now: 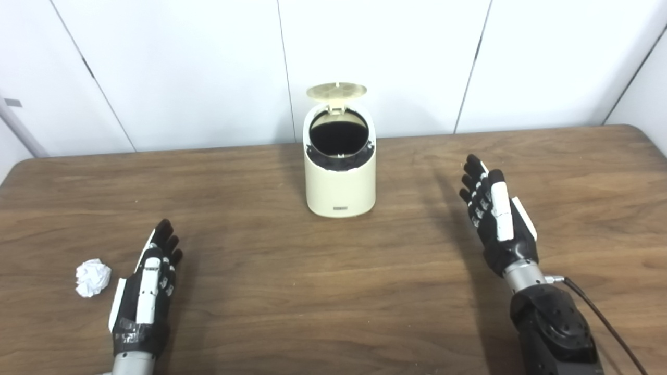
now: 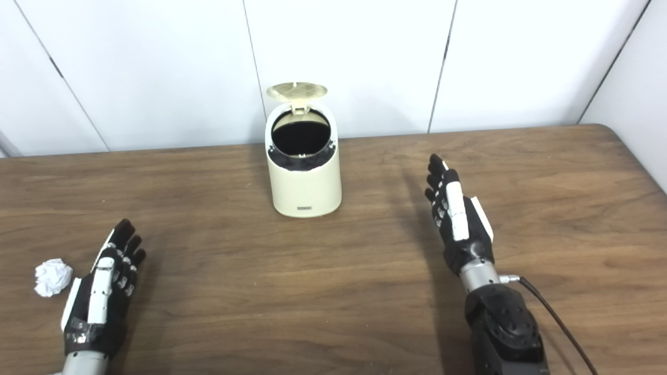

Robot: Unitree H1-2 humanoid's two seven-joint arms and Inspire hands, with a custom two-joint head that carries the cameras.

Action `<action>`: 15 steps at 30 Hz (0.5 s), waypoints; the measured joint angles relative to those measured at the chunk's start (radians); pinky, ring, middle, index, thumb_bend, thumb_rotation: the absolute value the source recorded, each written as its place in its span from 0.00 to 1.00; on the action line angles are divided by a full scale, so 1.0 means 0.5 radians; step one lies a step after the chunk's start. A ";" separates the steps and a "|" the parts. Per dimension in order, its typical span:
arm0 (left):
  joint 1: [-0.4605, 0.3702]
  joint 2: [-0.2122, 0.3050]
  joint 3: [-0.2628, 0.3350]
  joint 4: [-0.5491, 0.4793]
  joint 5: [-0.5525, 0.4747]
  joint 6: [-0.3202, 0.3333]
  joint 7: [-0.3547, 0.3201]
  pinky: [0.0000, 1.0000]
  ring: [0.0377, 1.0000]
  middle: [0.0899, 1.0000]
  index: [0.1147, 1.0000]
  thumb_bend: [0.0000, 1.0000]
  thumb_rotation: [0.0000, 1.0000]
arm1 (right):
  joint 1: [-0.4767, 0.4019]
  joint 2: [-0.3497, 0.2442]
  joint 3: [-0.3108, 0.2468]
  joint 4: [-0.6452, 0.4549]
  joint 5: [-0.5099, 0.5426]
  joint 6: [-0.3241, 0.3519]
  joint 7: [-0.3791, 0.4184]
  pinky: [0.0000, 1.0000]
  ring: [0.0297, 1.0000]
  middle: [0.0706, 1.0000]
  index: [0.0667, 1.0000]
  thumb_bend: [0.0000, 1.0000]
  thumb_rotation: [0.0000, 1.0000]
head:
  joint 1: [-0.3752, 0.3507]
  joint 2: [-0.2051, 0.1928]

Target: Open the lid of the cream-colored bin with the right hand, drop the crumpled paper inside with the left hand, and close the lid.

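The cream-colored bin (image 1: 341,182) stands upright at the middle back of the wooden table (image 1: 333,291). Its round lid (image 1: 336,91) is flipped up behind the dark opening. A crumpled white paper ball (image 1: 93,277) lies on the table at the front left. My left hand (image 1: 148,289) hovers just right of the paper, open, fingers straight and pointing away, not touching it. My right hand (image 1: 495,219) hovers to the right of the bin, open, fingers extended, holding nothing and well apart from the bin.
White wall panels (image 1: 208,67) rise behind the table's far edge. A black cable (image 1: 599,317) trails from the right wrist toward the front right. The table's rounded right corner (image 1: 643,135) shows at the back right.
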State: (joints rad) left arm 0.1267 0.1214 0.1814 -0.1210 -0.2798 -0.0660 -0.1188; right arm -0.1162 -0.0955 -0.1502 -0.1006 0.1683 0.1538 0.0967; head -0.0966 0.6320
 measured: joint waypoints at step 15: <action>0.008 -0.008 0.027 -0.016 -0.020 0.016 0.002 1.00 1.00 0.99 0.96 0.27 0.81 | 0.049 0.008 0.020 -0.003 -0.054 -0.061 -0.021 1.00 1.00 0.98 0.94 0.54 1.00 | 0.040 0.003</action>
State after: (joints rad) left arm 0.1308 0.1176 0.1951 -0.1288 -0.2896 -0.0582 -0.1176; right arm -0.0916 -0.0914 -0.1404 -0.1018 0.1410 0.1232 0.0864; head -0.0767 0.6335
